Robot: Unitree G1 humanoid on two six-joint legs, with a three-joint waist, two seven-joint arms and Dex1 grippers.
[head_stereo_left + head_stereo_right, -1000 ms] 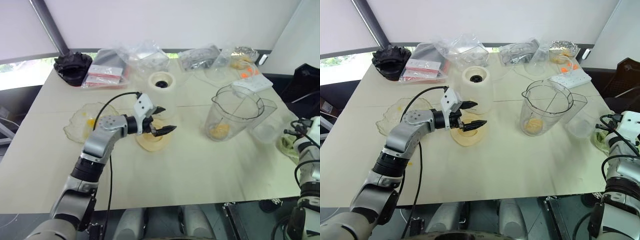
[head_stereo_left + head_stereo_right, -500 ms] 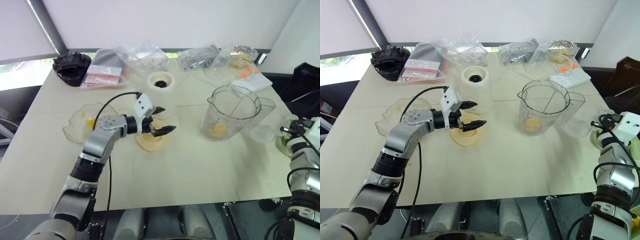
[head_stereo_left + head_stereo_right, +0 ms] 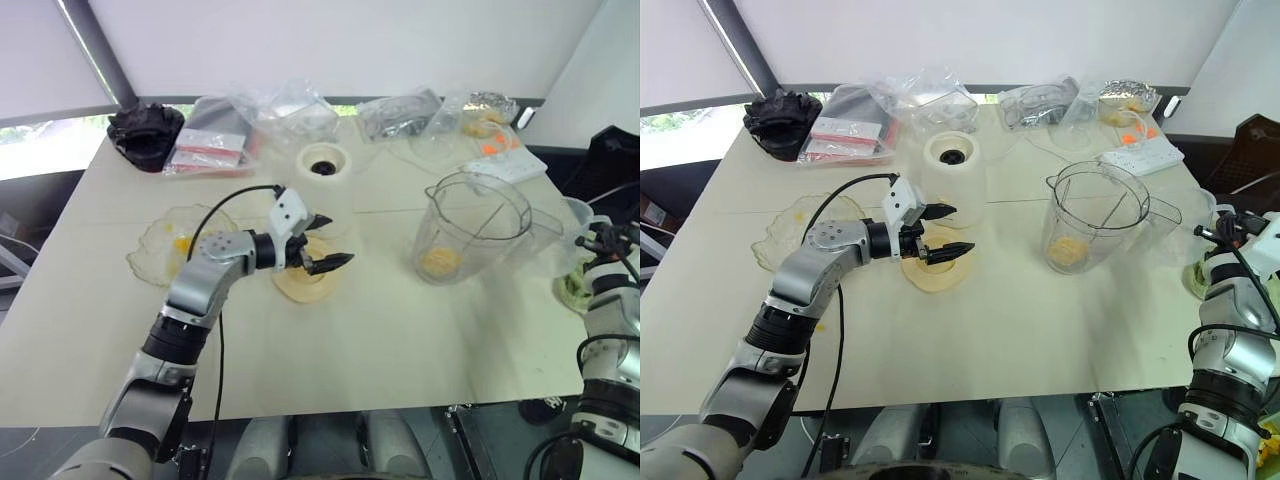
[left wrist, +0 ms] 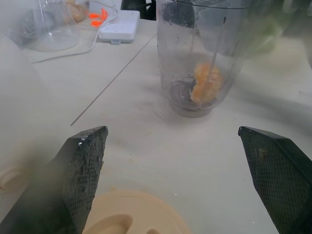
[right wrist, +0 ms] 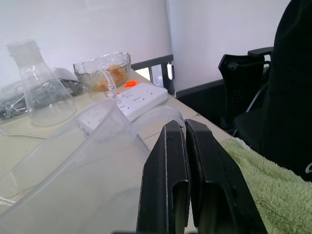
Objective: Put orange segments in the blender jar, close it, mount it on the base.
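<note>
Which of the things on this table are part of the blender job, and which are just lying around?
Part of the job:
- blender jar
- orange segments in the jar's bottom
- base
- flat cream lid
- shallow clear dish

Just lying about:
- plastic bags
- white power strip
- clear flask
- black cloth bundle

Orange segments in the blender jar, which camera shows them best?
The left wrist view: the orange segments sit close and plain at the bottom of the jar, by the dark blade. Both eye views show them as a small yellow patch through the jar wall. The right wrist view shows a clear wall but no fruit.
</note>
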